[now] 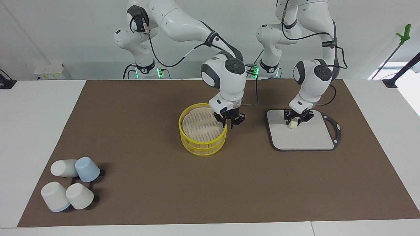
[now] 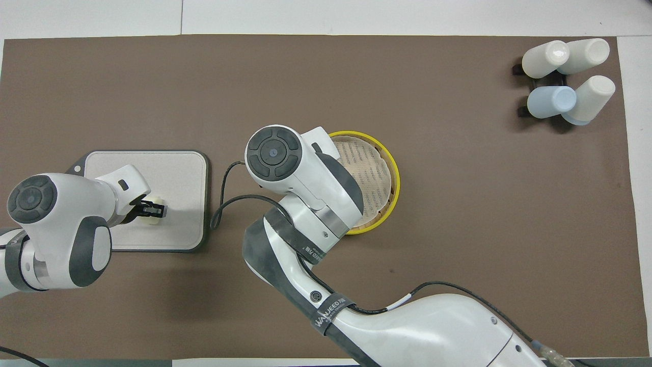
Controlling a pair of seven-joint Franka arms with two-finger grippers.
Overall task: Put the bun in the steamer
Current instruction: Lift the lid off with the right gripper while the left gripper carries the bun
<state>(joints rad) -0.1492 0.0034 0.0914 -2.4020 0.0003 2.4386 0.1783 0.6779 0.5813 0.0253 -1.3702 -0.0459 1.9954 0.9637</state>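
The bun [image 1: 293, 124] is a small cream-white cylinder on the flat grey black-rimmed board [image 1: 308, 139] toward the left arm's end of the table. My left gripper [image 1: 296, 120] is down on the board and shut on the bun, which shows between its fingers in the overhead view [image 2: 152, 217]. The steamer [image 1: 202, 133], yellow-rimmed with two tiers and a round paper liner, stands mid-table with nothing else in it. My right gripper [image 1: 229, 124] is at the steamer's rim on the side toward the board. In the overhead view the right arm hides that side of the steamer [image 2: 379, 176].
Several cream and blue cups [image 1: 70, 188] lie tipped on a black rack at the right arm's end, farther from the robots than the steamer. A brown mat [image 1: 137, 108] covers the table. A black cable [image 2: 224, 204] on the right arm loops out above the mat between steamer and board.
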